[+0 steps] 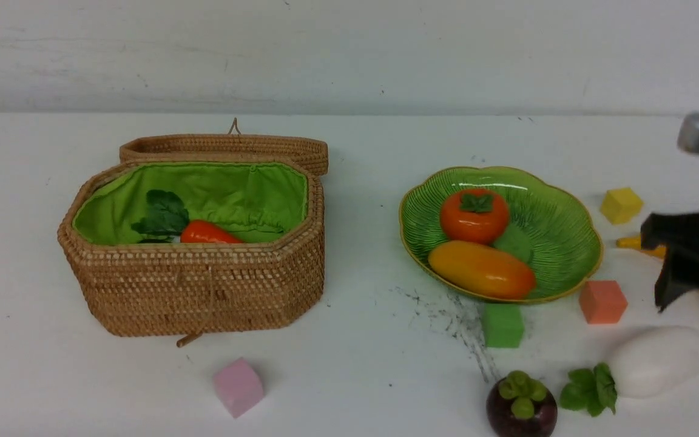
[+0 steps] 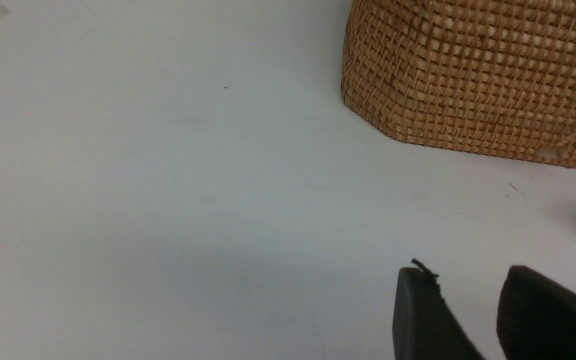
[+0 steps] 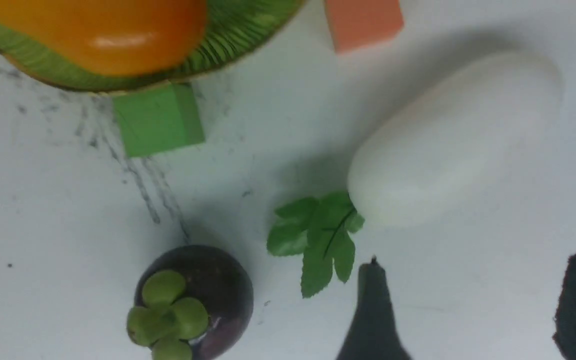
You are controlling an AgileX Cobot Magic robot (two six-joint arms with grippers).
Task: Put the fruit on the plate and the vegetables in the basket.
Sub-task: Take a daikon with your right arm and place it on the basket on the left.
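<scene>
The right hand [image 3: 473, 282] hangs with fingers wide and empty. The left hand [image 2: 465, 285] shows a narrow, empty gap. Just ahead of the right fingers lies the radish [image 3: 455, 137], with the mangosteen [image 3: 195, 300] off to one side. Smooth and rounded, the radish could squirt free if pinched off-centre. Farther on, the plate [image 1: 559, 243] holds the mango [image 1: 482, 269] and the persimmon [image 1: 474, 215]. Only the front view shows the carrot [image 1: 207, 233] in the basket [image 1: 204, 291].

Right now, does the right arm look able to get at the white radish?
Probably yes. The right end effector hangs open just short of the white radish, and only bare table lies between them. The mangosteen and the green cube sit off to the side, clear of that path.
</scene>
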